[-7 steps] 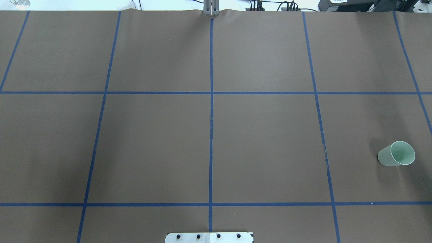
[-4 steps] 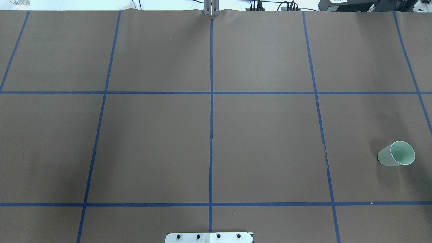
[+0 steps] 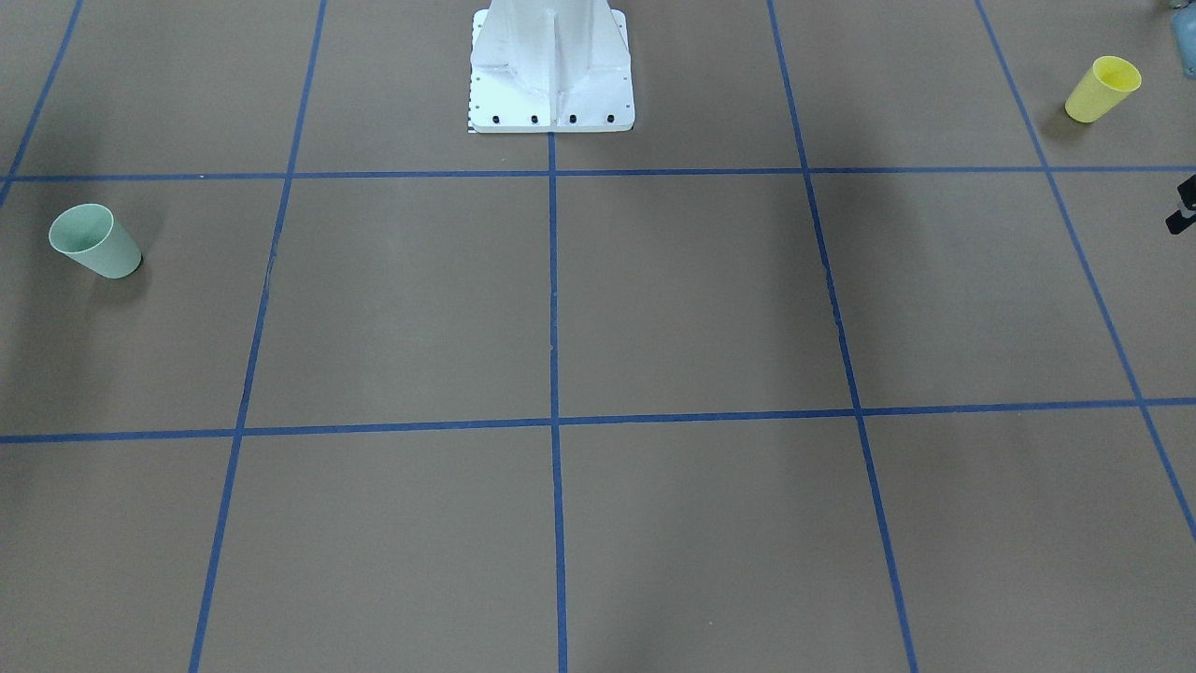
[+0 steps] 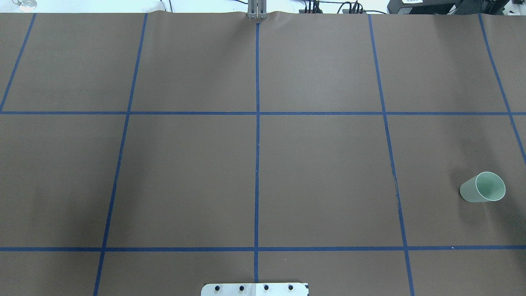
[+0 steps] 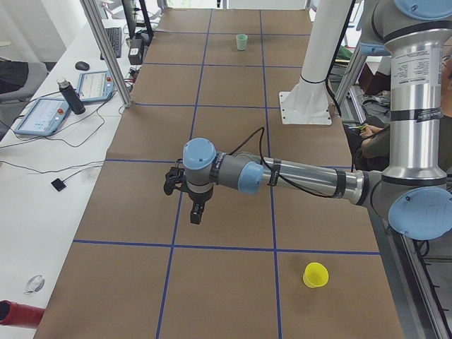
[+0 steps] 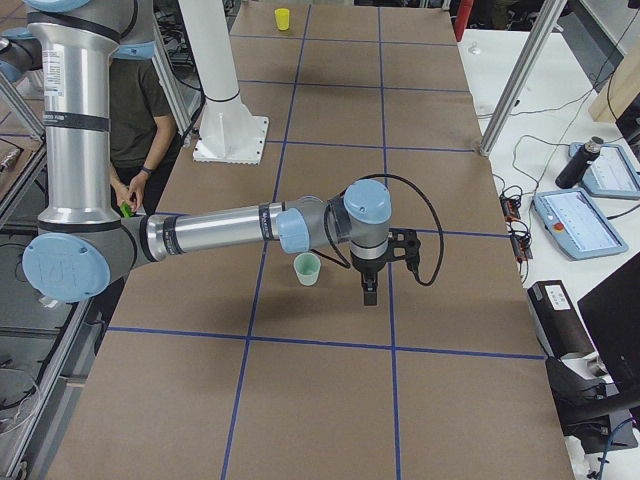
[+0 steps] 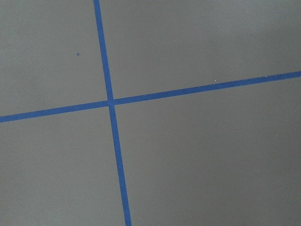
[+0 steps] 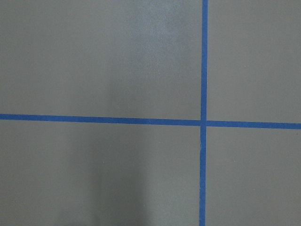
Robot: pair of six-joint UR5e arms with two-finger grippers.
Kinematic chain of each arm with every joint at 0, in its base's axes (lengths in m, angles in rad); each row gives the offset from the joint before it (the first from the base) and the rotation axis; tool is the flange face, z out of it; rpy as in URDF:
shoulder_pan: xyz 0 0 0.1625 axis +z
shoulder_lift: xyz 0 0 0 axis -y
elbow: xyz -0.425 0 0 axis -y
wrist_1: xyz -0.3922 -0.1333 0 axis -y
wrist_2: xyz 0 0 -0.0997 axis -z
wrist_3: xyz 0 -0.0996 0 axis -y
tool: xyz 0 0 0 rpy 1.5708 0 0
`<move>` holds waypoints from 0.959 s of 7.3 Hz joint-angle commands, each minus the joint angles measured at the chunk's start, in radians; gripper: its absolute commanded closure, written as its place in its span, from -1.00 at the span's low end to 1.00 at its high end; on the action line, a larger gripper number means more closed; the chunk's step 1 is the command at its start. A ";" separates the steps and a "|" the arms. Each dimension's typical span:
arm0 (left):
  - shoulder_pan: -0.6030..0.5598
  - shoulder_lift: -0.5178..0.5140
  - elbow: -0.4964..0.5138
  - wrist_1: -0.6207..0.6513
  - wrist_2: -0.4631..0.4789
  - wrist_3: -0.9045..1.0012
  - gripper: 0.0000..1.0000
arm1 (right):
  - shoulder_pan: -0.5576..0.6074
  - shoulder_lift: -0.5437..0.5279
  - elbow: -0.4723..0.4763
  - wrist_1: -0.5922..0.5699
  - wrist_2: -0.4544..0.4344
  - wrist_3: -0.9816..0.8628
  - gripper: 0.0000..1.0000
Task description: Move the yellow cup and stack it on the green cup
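Two cups stood mouth-up on the brown paper-covered tabletop with its blue tape grid, well apart from each other. The small bright yellow tapered plastic cup sat at the robot's left end, close to the robot's edge. The small pale mint-green tapered plastic cup sat at the right end. The left claw pointed downward above the tabletop, clear of the yellow cup and holding nothing. The right claw likewise pointed down near the green cup without touching it. Whether either claw's fingers were apart or together could not be told. Both wrist cameras showed only bare tabletop and crossing tape lines.
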 commanded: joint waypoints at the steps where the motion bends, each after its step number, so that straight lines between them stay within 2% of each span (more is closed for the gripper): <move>1: 0.000 -0.001 -0.001 0.000 0.000 -0.002 -1.00 | 0.000 0.001 0.002 0.000 0.000 0.000 -1.00; 7: 0.002 -0.003 0.014 -0.002 -0.002 0.000 -1.00 | 0.000 0.002 -0.010 0.000 0.000 -0.002 -0.99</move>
